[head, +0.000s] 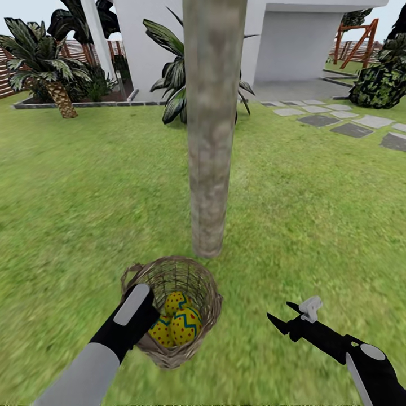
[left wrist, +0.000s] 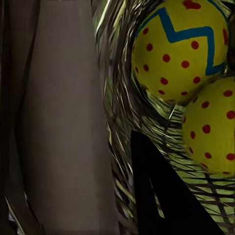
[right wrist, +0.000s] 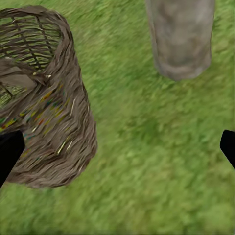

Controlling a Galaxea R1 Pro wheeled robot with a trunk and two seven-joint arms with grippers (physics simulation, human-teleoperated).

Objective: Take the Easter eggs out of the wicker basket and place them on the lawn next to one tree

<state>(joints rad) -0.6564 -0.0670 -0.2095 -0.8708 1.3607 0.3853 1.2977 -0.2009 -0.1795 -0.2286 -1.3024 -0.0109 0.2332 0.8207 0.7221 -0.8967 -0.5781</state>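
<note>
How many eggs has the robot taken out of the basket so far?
None that I can see. The Easter eggs are in the wicker basket, which is held above the lawn right by the tree, so the spot is handy. In hand: the left gripper holds the basket beside the eggs. The right gripper waits open over grass. All the eggs remain to be placed.

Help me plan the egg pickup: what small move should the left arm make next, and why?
Probably keep the left gripper closed on the basket and hold it steady. The gripper already holds the wicker basket, the eggs are still in it, and one dark fingertip sits just short of them. The tree trunk stands close behind.
</note>
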